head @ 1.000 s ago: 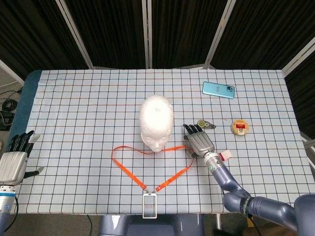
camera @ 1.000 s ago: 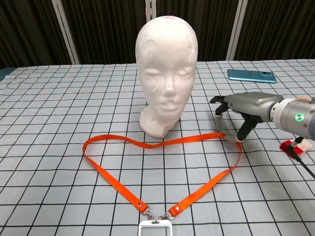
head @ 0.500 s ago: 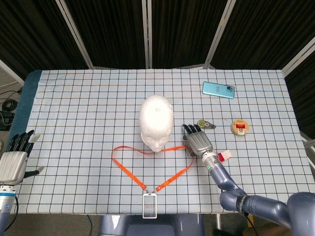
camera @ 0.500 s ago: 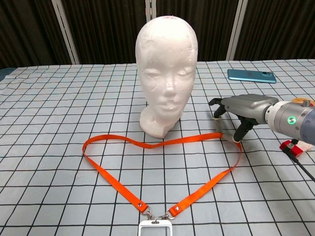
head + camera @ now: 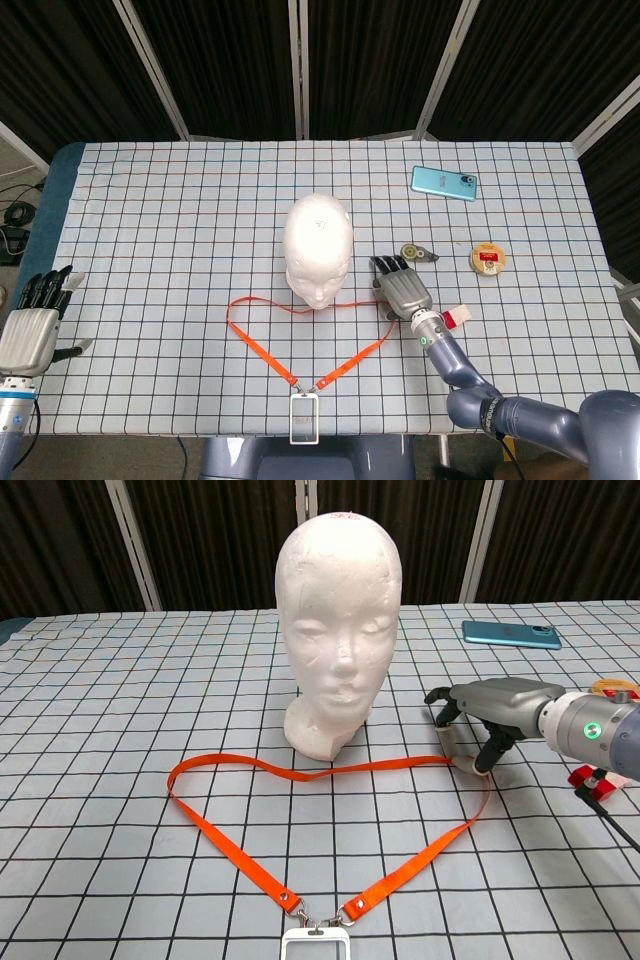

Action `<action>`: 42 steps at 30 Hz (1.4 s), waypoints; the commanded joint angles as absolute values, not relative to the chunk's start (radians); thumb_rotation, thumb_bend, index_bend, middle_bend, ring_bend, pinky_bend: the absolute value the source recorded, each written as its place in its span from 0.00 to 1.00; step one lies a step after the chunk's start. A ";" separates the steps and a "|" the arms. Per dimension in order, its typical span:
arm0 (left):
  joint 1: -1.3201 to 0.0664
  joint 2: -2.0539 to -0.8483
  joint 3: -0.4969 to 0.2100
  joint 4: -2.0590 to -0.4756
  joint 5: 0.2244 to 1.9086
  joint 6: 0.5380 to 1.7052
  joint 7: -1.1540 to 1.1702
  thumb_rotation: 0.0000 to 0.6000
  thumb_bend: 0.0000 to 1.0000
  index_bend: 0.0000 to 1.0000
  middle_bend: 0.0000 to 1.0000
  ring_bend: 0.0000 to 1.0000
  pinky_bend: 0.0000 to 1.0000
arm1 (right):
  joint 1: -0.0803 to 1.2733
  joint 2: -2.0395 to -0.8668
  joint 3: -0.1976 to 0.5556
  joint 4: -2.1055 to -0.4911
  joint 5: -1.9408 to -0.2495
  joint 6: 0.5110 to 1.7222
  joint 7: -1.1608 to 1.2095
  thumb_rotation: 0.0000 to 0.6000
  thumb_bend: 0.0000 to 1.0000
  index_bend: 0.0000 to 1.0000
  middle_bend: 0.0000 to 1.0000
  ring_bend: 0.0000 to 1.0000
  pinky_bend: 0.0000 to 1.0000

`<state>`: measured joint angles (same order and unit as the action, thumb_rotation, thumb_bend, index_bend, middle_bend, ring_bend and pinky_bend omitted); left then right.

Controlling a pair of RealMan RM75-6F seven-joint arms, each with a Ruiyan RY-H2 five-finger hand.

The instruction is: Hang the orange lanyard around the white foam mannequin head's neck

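The white foam mannequin head stands upright mid-table, facing me. The orange lanyard lies flat in a heart-shaped loop in front of it. Its clear badge holder sits at the near table edge. My right hand arches over the loop's right bend. A finger and the thumb touch down on either side of the strap, which stays flat on the cloth. My left hand hovers off the table's left edge with its fingers spread, holding nothing.
A teal phone lies at the back right. A small metal object and a round yellow-and-red disc sit right of the head. A small red-and-white item lies beside my right wrist. Black curtains close off the back.
My right hand has held its place, and its finger and thumb have drawn closer together around the strap's right bend. The left hand has stayed where it was.
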<state>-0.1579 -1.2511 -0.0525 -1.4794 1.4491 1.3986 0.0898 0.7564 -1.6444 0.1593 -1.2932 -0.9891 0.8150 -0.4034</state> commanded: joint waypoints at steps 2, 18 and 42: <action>-0.158 -1.253 -0.052 -1.482 1.450 1.400 0.095 1.00 0.00 0.00 0.00 0.00 0.00 | 0.753 -1.641 0.161 -1.289 -1.017 0.825 -0.373 1.00 0.39 0.72 0.08 0.00 0.00; -0.346 -1.338 -0.125 -1.526 1.432 1.176 0.070 1.00 0.17 0.30 0.00 0.00 0.00 | 0.711 -1.542 0.169 -1.418 -1.081 0.866 -0.253 1.00 0.39 0.73 0.09 0.00 0.00; -0.657 -1.715 -0.171 -1.130 1.438 0.896 -0.093 1.00 0.37 0.46 0.00 0.00 0.00 | 0.716 -1.513 0.172 -1.443 -1.045 0.854 -0.247 1.00 0.39 0.75 0.10 0.00 0.00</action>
<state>-0.6331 -1.6904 -0.1725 -1.1615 1.4292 0.9145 -0.0700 0.7165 -1.5129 0.1720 -1.4433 -1.0453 0.8541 -0.2474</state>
